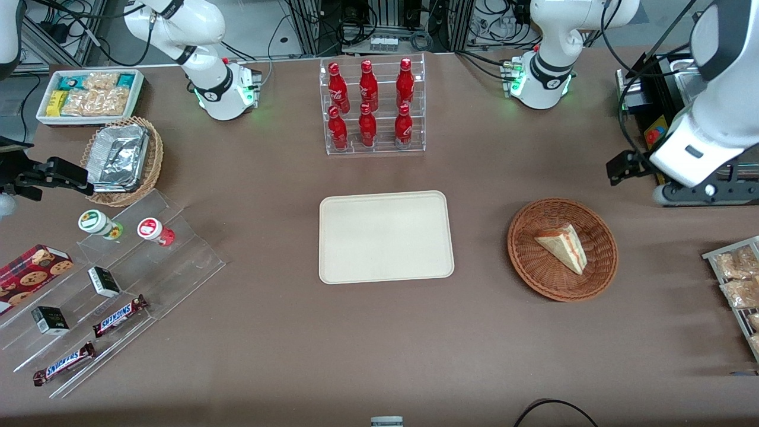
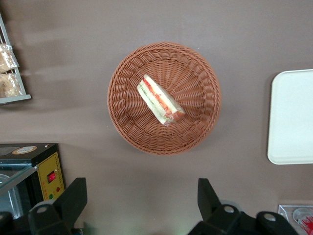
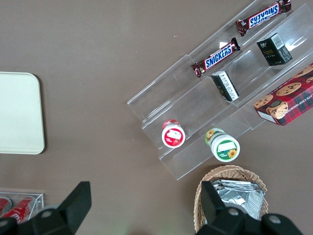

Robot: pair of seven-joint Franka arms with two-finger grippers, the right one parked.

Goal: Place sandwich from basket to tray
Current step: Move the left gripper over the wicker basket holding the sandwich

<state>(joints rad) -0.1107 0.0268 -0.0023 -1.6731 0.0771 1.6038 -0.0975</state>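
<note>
Sandwich (image 1: pixel 562 246) handling is judged to be delicate: the wedge looks light and soft, so it would be crushed by a hard squeeze, and its clear wrap is likely to be slippery. A hold across the two flat bread faces, near the thick middle of the wedge and not at its thin tip, is judged the safest. The wedge is seen lying on its side in the middle of the basket (image 1: pixel 525 261), its red and green filling edge showing. The basket stands on the desk (image 1: pixel 379 332) toward the working arm's end, well apart from the tray (image 1: pixel 385 237), which lies bare near the desk's middle, nearer to the front camera than the rack of red bottles (image 1: pixel 372 107).

The jaws of the left arm's gripper (image 2: pixel 142 205) are seen spread wide, with nothing held between them and nothing touched. The gripper is held high above the desk, beside the basket and not yet over the sandwich, at the desk's edge toward the working arm's end. The pickup is judged not yet begun.
</note>
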